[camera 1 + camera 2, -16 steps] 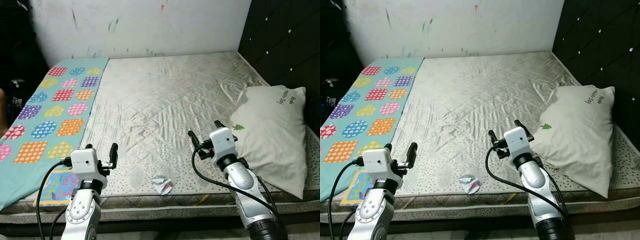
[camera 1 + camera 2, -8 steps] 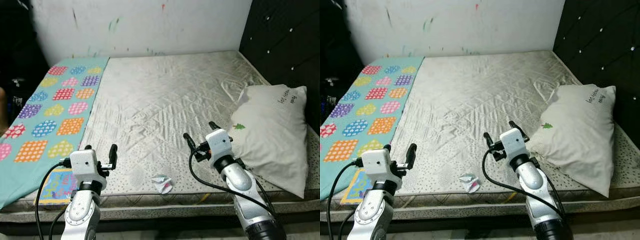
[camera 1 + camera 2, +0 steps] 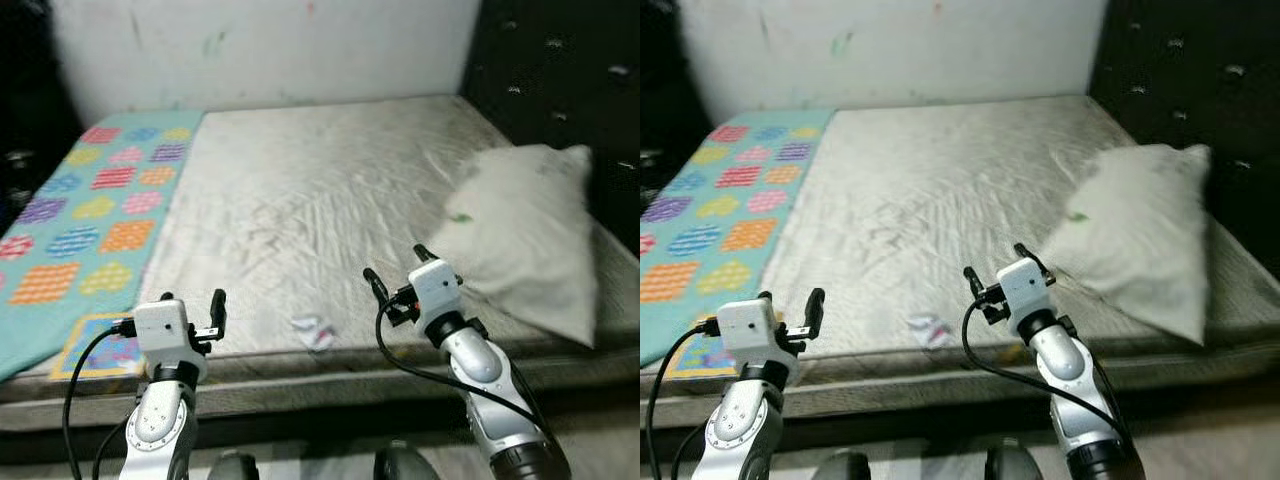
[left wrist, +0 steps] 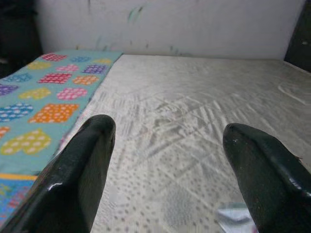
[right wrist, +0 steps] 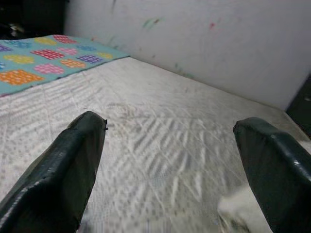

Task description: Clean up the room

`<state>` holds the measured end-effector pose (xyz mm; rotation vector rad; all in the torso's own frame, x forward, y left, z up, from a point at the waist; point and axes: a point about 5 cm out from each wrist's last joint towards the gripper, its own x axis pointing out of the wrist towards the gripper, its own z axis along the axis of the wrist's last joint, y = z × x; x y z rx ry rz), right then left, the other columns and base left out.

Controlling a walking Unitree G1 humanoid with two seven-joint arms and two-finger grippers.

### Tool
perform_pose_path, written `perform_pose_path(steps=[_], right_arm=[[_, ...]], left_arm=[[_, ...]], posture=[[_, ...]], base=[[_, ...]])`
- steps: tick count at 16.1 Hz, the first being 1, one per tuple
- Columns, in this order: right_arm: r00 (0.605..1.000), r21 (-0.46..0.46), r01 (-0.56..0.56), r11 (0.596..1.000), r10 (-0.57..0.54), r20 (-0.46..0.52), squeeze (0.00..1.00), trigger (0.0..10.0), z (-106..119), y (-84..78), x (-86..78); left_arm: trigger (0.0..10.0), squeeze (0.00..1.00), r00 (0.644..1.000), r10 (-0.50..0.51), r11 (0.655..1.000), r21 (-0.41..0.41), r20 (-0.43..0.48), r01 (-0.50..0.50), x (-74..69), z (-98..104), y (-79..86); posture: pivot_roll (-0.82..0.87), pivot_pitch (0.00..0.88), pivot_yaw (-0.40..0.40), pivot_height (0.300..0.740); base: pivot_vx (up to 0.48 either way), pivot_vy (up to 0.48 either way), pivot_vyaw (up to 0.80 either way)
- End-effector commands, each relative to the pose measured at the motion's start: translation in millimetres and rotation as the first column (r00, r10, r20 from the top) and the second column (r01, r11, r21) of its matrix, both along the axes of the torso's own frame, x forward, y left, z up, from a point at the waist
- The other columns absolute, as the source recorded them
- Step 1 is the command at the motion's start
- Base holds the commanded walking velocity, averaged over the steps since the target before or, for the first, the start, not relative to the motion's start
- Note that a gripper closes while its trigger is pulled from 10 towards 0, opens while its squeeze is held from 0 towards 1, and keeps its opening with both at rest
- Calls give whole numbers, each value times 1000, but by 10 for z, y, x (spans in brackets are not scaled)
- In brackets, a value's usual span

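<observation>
A small crumpled white wrapper lies on the bare grey mattress close to its front edge. It also appears in the left wrist view as the wrapper, low beside one finger. My left gripper hovers open at the front edge, left of the wrapper. To the wrapper's right, my right gripper is held open well above the mattress. Nothing sits between the fingers in either wrist view. A white pillow rests on the mattress's right side.
A teal blanket with coloured patches covers the bed's left strip. A dark tufted headboard stands at the right and a white wall behind. My feet stand on the floor before the bed.
The whole picture has shifted and blurred, so the camera moved; my feet now come into view. My right gripper drifted slightly left, nearer the wrapper. Both grippers stay open.
</observation>
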<state>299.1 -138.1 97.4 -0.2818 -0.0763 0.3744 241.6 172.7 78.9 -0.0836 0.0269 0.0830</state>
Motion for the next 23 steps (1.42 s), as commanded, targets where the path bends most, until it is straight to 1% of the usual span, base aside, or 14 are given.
perform_pose_path(steps=[1,3,10,15,18,19,21,23], right_arm=[[1000,8,-16,1000,16,19,0,10000,47,34,11],[1000,8,-23,1000,23,18,0,10000,44,46,8],[999,1,-45,999,45,18,0,10000,35,74,-10],[999,4,-51,999,51,18,0,10000,42,71,-15],[998,9,-53,999,53,19,0,10000,56,64,-33],[999,7,-50,999,50,14,0,10000,46,50,-43],[999,-12,-44,999,44,18,0,10000,57,8,-52],[999,-25,-42,999,42,23,0,10000,66,-25,-45]], left_arm=[[10000,0,1000,9,1000,7,-2,-9,12,12,25],[10000,0,1000,13,1000,9,-3,-13,10,12,28],[10000,0,1000,13,1000,9,-6,-13,5,9,22],[10000,0,1000,-12,1000,-7,6,12,-15,16,-8],[10000,0,1000,-19,1000,-10,8,19,-63,42,-25],[10000,0,1000,-25,1000,-13,-1,25,-107,40,-22],[10000,0,999,-34,999,-8,-3,34,-151,60,-6],[10000,0,999,-34,999,-5,0,34,-147,89,11]], posture=[[-115,0,56,641],[-115,0,58,641],[-118,0,57,557],[-119,0,55,557],[-109,0,53,557],[-105,2,53,557],[-99,21,51,557],[-95,29,50,557]], base=[[0,0,0],[0,0,0],[0,0,0],[0,0,0],[0,0,0],[0,0,0],[0,0,0],[0,0,0]])
